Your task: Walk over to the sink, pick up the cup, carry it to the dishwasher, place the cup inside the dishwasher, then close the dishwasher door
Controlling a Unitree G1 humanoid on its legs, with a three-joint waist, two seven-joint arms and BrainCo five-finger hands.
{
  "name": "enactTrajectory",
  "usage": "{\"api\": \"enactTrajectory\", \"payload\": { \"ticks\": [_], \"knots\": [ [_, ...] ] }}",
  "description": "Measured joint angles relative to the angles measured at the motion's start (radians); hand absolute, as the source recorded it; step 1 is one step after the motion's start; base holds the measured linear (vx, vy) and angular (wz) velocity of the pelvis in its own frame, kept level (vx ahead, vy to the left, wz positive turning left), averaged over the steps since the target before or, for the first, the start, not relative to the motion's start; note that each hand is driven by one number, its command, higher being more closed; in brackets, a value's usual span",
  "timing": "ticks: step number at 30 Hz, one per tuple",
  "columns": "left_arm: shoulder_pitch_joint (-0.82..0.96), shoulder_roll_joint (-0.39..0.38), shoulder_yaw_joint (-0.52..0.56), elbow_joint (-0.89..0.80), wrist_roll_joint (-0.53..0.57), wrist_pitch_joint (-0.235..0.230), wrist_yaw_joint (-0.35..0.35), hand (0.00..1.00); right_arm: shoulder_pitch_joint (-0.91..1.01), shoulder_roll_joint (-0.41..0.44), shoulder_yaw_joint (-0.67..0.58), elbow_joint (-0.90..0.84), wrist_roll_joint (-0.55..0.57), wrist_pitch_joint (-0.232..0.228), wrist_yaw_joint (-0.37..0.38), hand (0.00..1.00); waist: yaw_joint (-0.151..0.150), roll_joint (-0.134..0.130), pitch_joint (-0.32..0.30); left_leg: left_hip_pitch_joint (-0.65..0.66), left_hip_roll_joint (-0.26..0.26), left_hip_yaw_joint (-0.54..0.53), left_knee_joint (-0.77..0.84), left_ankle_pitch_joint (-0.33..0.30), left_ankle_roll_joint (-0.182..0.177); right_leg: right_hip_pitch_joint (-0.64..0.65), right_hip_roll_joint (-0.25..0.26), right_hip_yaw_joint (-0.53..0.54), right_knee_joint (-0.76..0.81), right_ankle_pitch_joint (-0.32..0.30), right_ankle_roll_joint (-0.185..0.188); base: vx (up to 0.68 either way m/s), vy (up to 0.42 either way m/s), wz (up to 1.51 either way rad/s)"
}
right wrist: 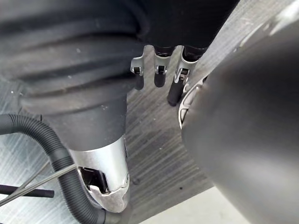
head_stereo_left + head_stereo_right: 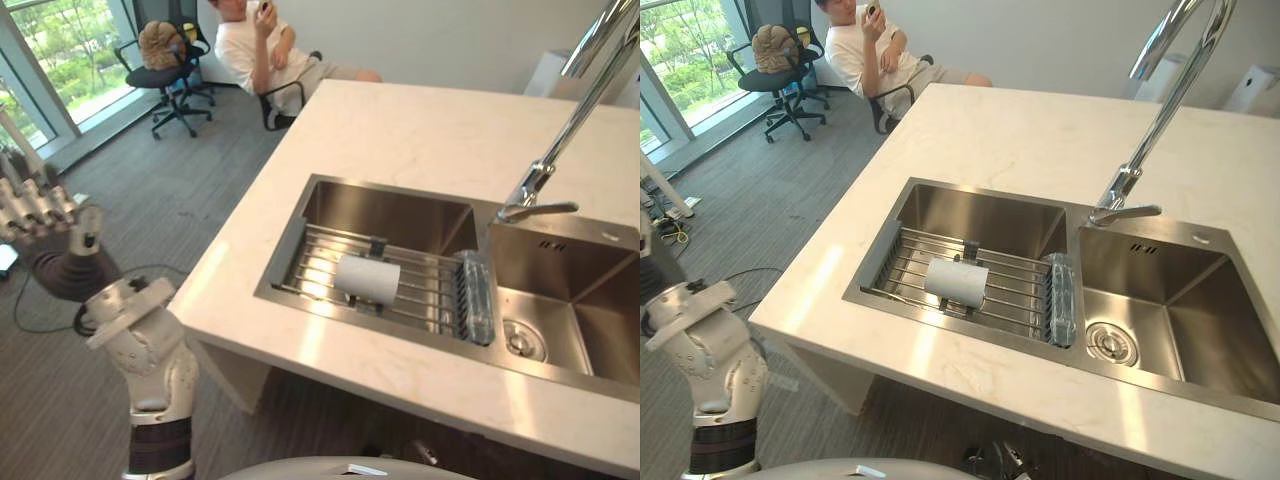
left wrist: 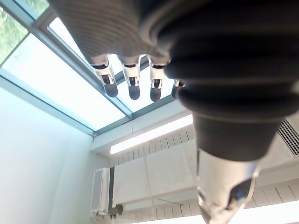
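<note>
the left robot hand (image 2: 40, 210) is raised at the robot's left, over the grey floor (image 2: 200, 200) and outside the bench (image 2: 400, 140). its fingers (image 3: 133, 81) are straight and a little apart, and it has nothing in it. the right robot hand (image 1: 159, 74) is over the floor with its fingers loose, and it too carries nothing.

past the near edge of the white bench is a steel sink (image 2: 385, 215) with two basins. over the left basin lies a wire rack (image 2: 320, 255), with its rolled end at the right side. the white cup (image 2: 367, 279) lies on its side on this rack, touching the wires. it is well apart from the left robot hand, to the right of it and across the bench edge. no robot hand touches the cup.

behind the sink stands a tall tap (image 2: 527, 188). beyond the far end of the bench a person (image 2: 255, 45) sits, and near the window is an office chair (image 2: 170, 80).
</note>
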Motion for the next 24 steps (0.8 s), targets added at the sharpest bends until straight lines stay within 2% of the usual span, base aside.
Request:
{"api": "enactTrajectory", "payload": {
  "ticks": [3, 4, 6, 7, 8, 9, 10, 11, 12, 14, 15, 17, 18, 21, 24],
  "knots": [
    [-0.001, -0.009, -0.033, -0.028, -0.007, 0.037, -0.040, 0.00, 0.008, 0.015, 0.001, 0.002, 0.000, 0.014, 0.000, 0.00, -0.002, -0.030, -0.011, -0.004, -0.008, 0.002, 0.001, 0.004, 0.003, 0.023, 0.007, 0.008, -0.071, 0.043, -0.003, 0.00, -0.002, -0.13],
    [-0.002, -0.008, -0.060, -0.028, -0.069, 0.078, -0.108, 0.00, 0.013, 0.017, 0.003, 0.002, 0.000, 0.026, -0.001, 0.00, -0.002, -0.040, -0.014, -0.008, -0.014, 0.003, 0.001, 0.004, 0.003, 0.033, 0.008, 0.009, -0.105, 0.066, -0.001, -0.03, 0.020, -0.04],
    [-0.002, -0.005, -0.153, -0.023, -0.172, 0.207, -0.251, 0.00, 0.020, 0.018, 0.006, 0.000, 0.000, 0.049, -0.001, 0.00, -0.002, -0.052, -0.011, -0.014, -0.029, 0.009, 0.000, 0.004, 0.003, 0.047, 0.003, 0.011, -0.162, 0.098, -0.001, -0.04, 0.034, -0.01],
    [-0.003, -0.002, -0.186, -0.021, -0.179, 0.238, -0.284, 0.00, 0.019, 0.018, 0.010, -0.001, 0.000, 0.052, 0.000, 0.00, -0.003, -0.053, -0.010, -0.014, -0.031, 0.014, 0.000, 0.003, 0.004, 0.047, 0.000, 0.011, -0.162, 0.100, -0.002, -0.07, 0.052, -0.01],
    [-0.008, 0.006, -0.266, -0.010, -0.160, 0.300, -0.353, 0.00, 0.020, 0.016, 0.015, -0.006, 0.000, 0.055, 0.001, 0.00, -0.006, -0.051, -0.011, -0.013, -0.032, 0.027, 0.000, -0.010, 0.004, 0.047, -0.001, 0.013, -0.162, 0.104, 0.000, -0.07, 0.075, 0.01],
    [-0.015, 0.010, -0.311, 0.000, -0.132, 0.324, -0.382, 0.00, 0.021, 0.014, 0.020, -0.010, 0.000, 0.060, 0.001, 0.00, -0.008, -0.048, -0.011, -0.013, -0.028, 0.030, 0.001, -0.023, 0.002, 0.047, -0.001, 0.015, -0.162, 0.107, 0.002, -0.06, 0.080, 0.01],
    [-0.041, 0.021, -0.405, 0.030, -0.078, 0.362, -0.426, 0.00, 0.020, 0.010, 0.023, -0.016, 0.000, 0.067, 0.001, 0.00, -0.009, -0.043, -0.011, -0.013, -0.019, 0.035, 0.001, -0.052, -0.006, 0.043, 0.006, 0.015, -0.162, 0.114, -0.001, -0.08, 0.079, -0.18],
    [-0.057, 0.039, -0.481, 0.052, 0.003, 0.394, -0.456, 0.00, 0.021, 0.014, 0.033, -0.026, 0.000, 0.071, 0.001, 0.00, -0.007, -0.050, -0.011, -0.019, -0.022, 0.056, 0.004, -0.057, -0.003, 0.036, 0.006, 0.031, -0.163, 0.121, 0.000, -0.12, 0.045, -0.29],
    [-0.060, 0.046, -0.507, 0.060, 0.034, 0.406, -0.469, 0.00, 0.023, 0.015, 0.046, -0.035, 0.000, 0.072, 0.002, 0.00, -0.009, -0.053, -0.010, -0.019, -0.024, 0.063, 0.007, -0.066, 0.000, 0.032, 0.006, 0.040, -0.163, 0.126, -0.002, -0.13, 0.037, -0.47],
    [-0.072, 0.061, -0.562, 0.080, 0.121, 0.468, -0.491, 0.00, 0.034, 0.014, 0.061, -0.064, 0.004, 0.073, 0.002, 0.00, -0.025, -0.056, -0.017, -0.024, -0.031, 0.091, 0.024, -0.082, 0.010, 0.015, 0.002, 0.066, -0.163, 0.129, -0.006, -0.07, 0.035, -0.43],
    [-0.087, 0.069, -0.580, 0.091, 0.142, 0.478, -0.490, 0.00, 0.038, 0.015, 0.062, -0.076, 0.005, 0.073, 0.002, 0.00, -0.026, -0.055, -0.017, -0.024, -0.033, 0.095, 0.024, -0.082, 0.011, 0.014, 0.002, 0.067, -0.163, 0.129, -0.006, -0.02, 0.032, -0.21],
    [-0.139, 0.113, -0.651, 0.120, 0.223, 0.538, -0.474, 0.00, 0.061, 0.014, 0.075, -0.080, 0.024, 0.073, -0.002, 0.00, -0.037, -0.052, -0.019, -0.026, -0.037, 0.109, 0.022, -0.082, 0.011, 0.004, 0.001, 0.078, -0.163, 0.144, -0.006, 0.00, 0.020, -0.12],
    [-0.148, 0.121, -0.664, 0.127, 0.238, 0.552, -0.466, 0.00, 0.067, 0.009, 0.087, -0.079, 0.029, 0.073, -0.003, 0.00, -0.039, -0.050, -0.019, -0.028, -0.037, 0.111, 0.021, -0.082, 0.010, -0.002, 0.002, 0.088, -0.163, 0.147, -0.005, 0.02, 0.022, -0.23],
    [-0.181, 0.151, -0.688, 0.160, 0.320, 0.617, -0.396, 0.00, 0.067, 0.001, 0.098, -0.081, 0.048, 0.069, -0.011, 0.00, -0.053, -0.036, -0.021, -0.034, -0.038, 0.142, 0.020, -0.079, 0.001, -0.029, 0.009, 0.122, -0.162, 0.166, -0.001, 0.05, 0.015, -0.31],
    [-0.213, 0.193, -0.680, 0.182, 0.396, 0.643, -0.309, 0.00, 0.071, -0.002, 0.110, -0.082, 0.054, 0.063, -0.042, 0.00, -0.068, -0.034, -0.018, -0.009, -0.046, 0.181, 0.024, -0.081, 0.002, -0.038, 0.020, 0.164, -0.155, 0.174, -0.001, 0.06, 0.015, -0.46]
  ]
}}
